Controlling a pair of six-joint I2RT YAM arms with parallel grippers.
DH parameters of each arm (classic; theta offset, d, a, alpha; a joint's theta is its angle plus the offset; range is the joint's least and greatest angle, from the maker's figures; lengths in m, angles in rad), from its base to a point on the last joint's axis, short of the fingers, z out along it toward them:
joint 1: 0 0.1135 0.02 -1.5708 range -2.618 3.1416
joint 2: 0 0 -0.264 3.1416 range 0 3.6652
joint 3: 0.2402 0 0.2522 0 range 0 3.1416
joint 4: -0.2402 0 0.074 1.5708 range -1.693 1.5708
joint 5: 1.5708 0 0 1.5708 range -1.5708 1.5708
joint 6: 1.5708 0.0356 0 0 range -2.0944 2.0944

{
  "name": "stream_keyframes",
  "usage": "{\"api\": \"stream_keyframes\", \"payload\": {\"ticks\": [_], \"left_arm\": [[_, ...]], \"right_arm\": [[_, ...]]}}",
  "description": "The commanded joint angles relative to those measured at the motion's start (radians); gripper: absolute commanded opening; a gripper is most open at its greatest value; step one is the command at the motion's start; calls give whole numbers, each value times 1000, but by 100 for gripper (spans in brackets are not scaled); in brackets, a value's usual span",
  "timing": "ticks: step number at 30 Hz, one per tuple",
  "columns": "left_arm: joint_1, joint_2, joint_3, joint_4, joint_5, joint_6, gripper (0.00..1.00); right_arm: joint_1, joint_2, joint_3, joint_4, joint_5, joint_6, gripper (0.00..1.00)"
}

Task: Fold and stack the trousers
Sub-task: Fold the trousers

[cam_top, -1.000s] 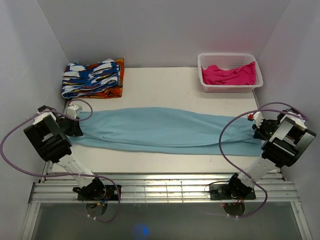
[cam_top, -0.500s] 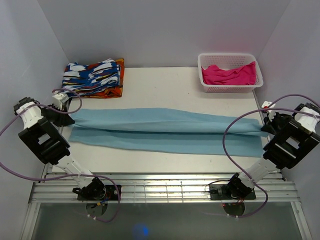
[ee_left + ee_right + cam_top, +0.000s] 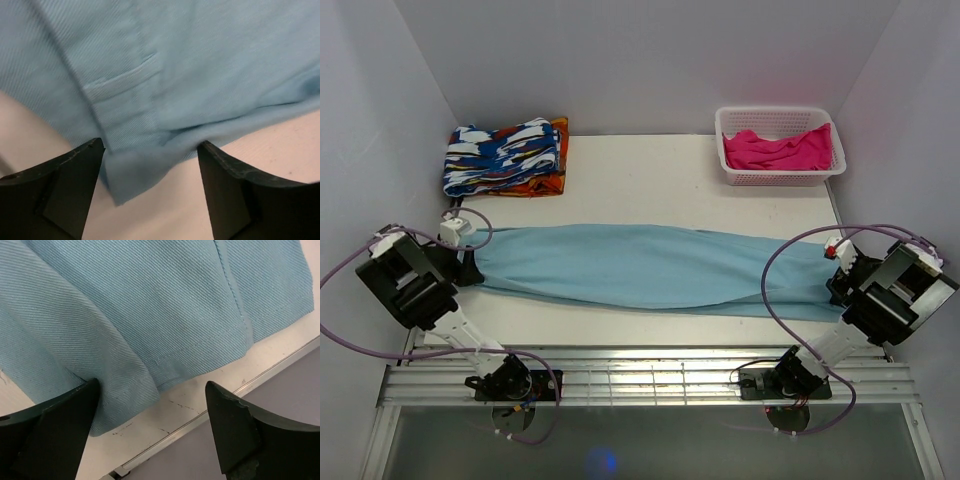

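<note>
The light-blue trousers [image 3: 650,265] lie folded lengthwise in a long strip across the table, from left to right. My left gripper [image 3: 460,262] sits at their left end; in the left wrist view its jaws [image 3: 150,155] stand open over a cloth corner [image 3: 135,175] with a pocket seam [image 3: 120,82] above. At the right end, my right gripper [image 3: 838,282] is open too. Its wrist view shows the hemmed leg ends [image 3: 150,330] lying loose between the fingers [image 3: 152,397].
A blue-white-orange patterned folded cloth [image 3: 505,157] lies at the back left. A white basket [image 3: 780,175] with a pink garment [image 3: 778,148] stands at the back right. The table's right edge [image 3: 225,405] runs just beyond the leg ends.
Both grippers held the trousers stretched taut between them, then came down and inward and opened. The cloth now lies slack on the table.
</note>
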Motion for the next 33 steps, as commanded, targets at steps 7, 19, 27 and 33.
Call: {"api": "stream_keyframes", "payload": {"ticks": [7, 19, 27, 33], "left_arm": [[66, -140, 251, -201, -52, 213, 98], [-109, -139, 192, -90, -16, -119, 90], [-238, -99, -91, 217, -171, -380, 63], [-224, 5, -166, 283, -331, -337, 52]], "right_arm": [[-42, -24, 345, -219, 3, -28, 90], [-7, 35, 533, -418, -39, 225, 96], [28, 75, 421, -237, 8, 616, 82], [53, 114, 390, -80, -17, 872, 69]]}}
